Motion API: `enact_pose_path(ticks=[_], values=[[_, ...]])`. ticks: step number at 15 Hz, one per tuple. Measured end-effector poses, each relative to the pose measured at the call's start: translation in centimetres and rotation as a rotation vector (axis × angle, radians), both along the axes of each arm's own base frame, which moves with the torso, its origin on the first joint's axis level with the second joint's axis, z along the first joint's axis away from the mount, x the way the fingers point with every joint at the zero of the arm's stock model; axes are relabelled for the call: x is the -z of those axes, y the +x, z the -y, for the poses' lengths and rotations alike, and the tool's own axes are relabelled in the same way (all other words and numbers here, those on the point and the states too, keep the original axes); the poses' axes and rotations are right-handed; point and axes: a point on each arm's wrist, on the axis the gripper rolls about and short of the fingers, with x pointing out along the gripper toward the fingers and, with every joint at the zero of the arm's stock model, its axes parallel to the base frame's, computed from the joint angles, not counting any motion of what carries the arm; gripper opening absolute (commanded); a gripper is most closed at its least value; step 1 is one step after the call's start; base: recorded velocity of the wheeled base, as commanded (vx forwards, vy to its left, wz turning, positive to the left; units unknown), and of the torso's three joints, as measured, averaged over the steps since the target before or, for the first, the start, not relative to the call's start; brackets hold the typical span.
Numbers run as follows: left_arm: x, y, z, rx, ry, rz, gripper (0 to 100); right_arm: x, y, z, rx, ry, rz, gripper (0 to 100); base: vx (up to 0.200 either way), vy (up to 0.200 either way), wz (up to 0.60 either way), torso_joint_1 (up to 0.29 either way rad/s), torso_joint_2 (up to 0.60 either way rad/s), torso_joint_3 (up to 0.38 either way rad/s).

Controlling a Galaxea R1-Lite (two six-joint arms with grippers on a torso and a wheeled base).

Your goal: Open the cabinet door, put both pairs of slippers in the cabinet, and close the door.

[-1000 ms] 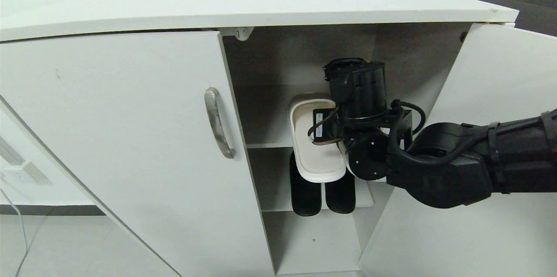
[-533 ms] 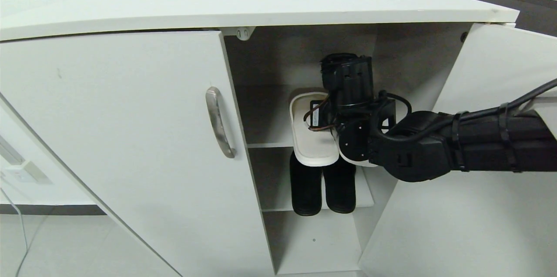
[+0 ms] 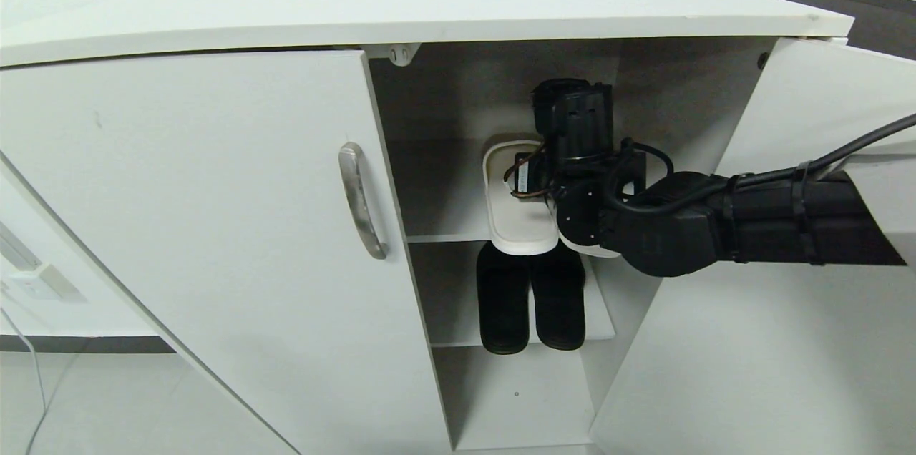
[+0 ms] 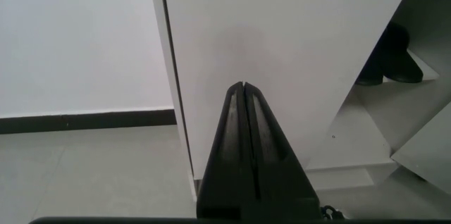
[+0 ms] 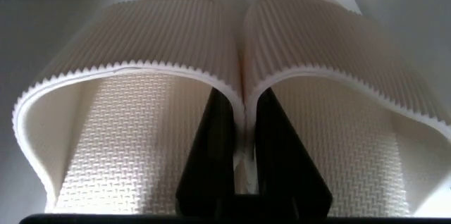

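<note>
Inside cabinet (image 3: 429, 4), white slippers (image 3: 519, 226) in gripper (image 5: 243, 98)

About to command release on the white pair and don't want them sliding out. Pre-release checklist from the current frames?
1. Grip on the white slippers: ok. The right gripper pinches their two inner side walls together.
2. White pair fully on the upper shelf: not ok. The heels overhang its front edge in the head view.
3. Soles resting on that shelf: cannot tell.
4. Black slippers stowed: ok, side by side on the shelf below.
5. Right door open wide: ok.
6. Left gripper out of the way: ok, shut and empty, outside the cabinet.
</note>
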Motion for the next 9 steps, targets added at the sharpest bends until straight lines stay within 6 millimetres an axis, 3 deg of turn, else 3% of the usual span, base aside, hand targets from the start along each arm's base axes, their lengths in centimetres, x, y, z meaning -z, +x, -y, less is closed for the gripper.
enact_pose_path(ticks=[1,2,9], values=[[0.0,0.0,0.0,0.0,0.0,0.0,0,0.08,0.09,-0.03,-0.001,0.0,-0.001,0,0.0,0.0,0.0,0.0,0.0,0.0],[0.0,0.0,0.0,0.0,0.0,0.0,0,0.17,0.16,-0.05,-0.004,-0.001,-0.003,100,0.0,0.0,0.0,0.0,0.0,0.0],[0.0,0.0,0.0,0.0,0.0,0.0,0,0.68,-0.33,-0.01,-0.013,-0.015,-0.019,100,0.0,0.0,0.0,0.0,0.0,0.0]])
